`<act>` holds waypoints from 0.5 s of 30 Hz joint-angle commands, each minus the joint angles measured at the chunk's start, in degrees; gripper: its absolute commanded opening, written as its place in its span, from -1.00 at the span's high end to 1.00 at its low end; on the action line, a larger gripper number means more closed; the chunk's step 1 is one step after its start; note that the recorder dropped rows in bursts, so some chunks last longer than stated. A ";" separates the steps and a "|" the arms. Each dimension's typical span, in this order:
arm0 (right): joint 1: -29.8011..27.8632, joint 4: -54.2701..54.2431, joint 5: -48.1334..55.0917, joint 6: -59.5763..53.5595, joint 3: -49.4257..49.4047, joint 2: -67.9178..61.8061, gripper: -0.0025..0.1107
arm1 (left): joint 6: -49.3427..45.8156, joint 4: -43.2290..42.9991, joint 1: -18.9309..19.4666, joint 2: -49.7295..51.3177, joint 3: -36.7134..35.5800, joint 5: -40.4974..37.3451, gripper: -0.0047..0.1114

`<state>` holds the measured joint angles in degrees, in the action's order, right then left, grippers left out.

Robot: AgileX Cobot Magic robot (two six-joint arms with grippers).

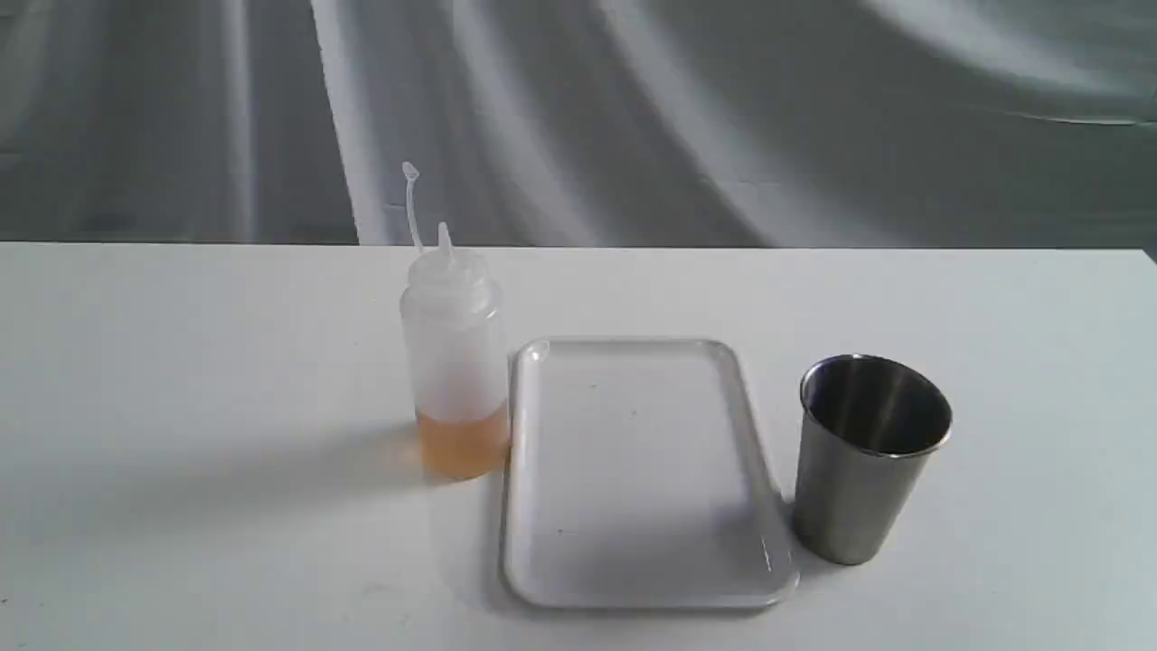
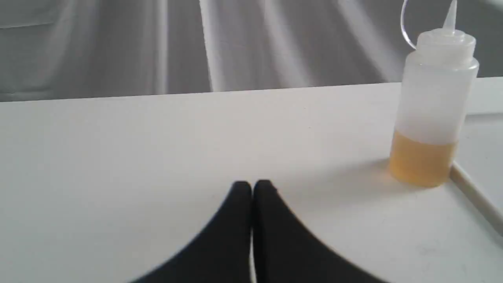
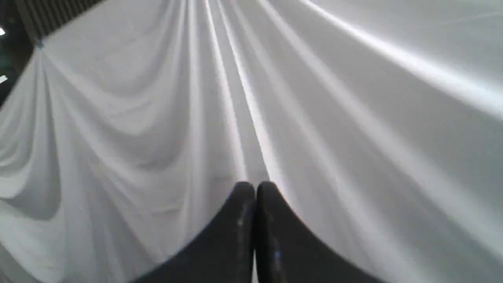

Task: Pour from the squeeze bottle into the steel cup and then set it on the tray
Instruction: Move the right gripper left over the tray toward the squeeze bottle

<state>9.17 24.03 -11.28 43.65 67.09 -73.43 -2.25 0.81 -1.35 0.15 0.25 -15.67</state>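
The left gripper [image 2: 252,186], jaws pressed together and empty, points across the table [image 1: 181,407]. The squeeze bottle [image 1: 454,362] stands upright just left of the tray [image 1: 633,470], the steel cup [image 1: 868,461] just right of it. The right gripper [image 3: 255,188], also closed empty, faces draped cloth [image 3: 353,118]

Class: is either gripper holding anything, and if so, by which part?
Nothing is held. The left gripper and right gripper have jaws shut on nothing; the squeeze bottle stands free beside the tray.
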 commanded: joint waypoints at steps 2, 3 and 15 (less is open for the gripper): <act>6.00 -15.87 4.99 -26.21 0.28 -3.02 0.96 | 0.23 0.06 0.09 -0.15 -0.25 0.43 0.92; 7.56 -17.59 5.11 -30.86 -0.02 -3.66 0.96 | 0.23 0.06 0.09 -0.15 -0.25 0.43 0.92; 16.36 -34.03 -12.09 -46.45 -17.26 -5.44 0.96 | 0.23 0.06 0.09 -0.15 -0.25 0.43 0.92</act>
<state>24.80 -8.29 -19.06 -1.94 52.63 -78.94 -2.25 0.81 -1.35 0.15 0.25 -15.67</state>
